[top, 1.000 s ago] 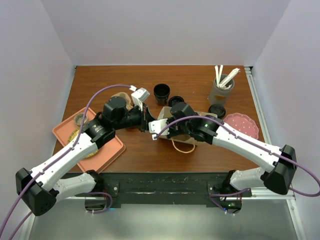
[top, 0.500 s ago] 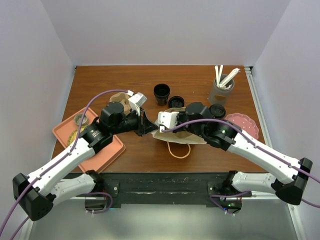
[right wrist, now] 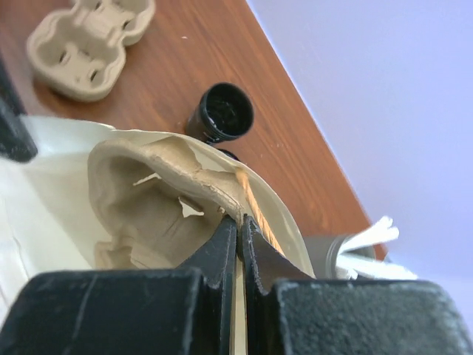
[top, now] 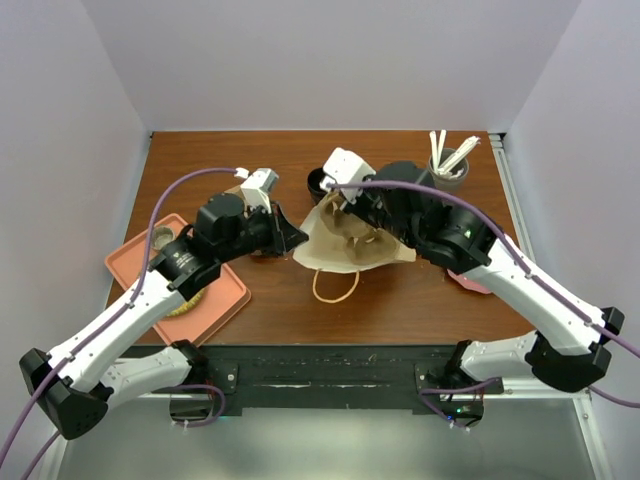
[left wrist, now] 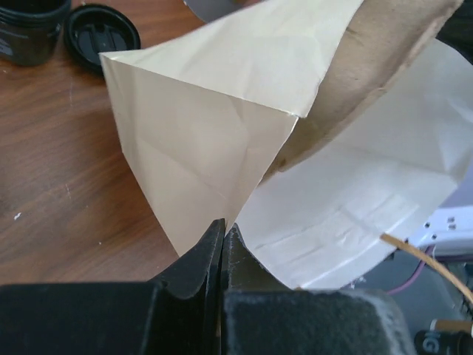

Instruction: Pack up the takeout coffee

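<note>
Left hand (left wrist: 224, 225) pinches the tan paper bag's (top: 350, 240) rim and right hand pinches the cardboard cup carrier's edge. Only the left wrist view clearly shows a loose black lid (left wrist: 100, 33) on the bench (left wrist: 59, 185).

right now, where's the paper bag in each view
Top external: paper bag in the centre of the picture.
Left wrist: paper bag fills the middle and right.
Right wrist: paper bag at lower left.
Shared landmark: the lidless black cup beside it.
</note>
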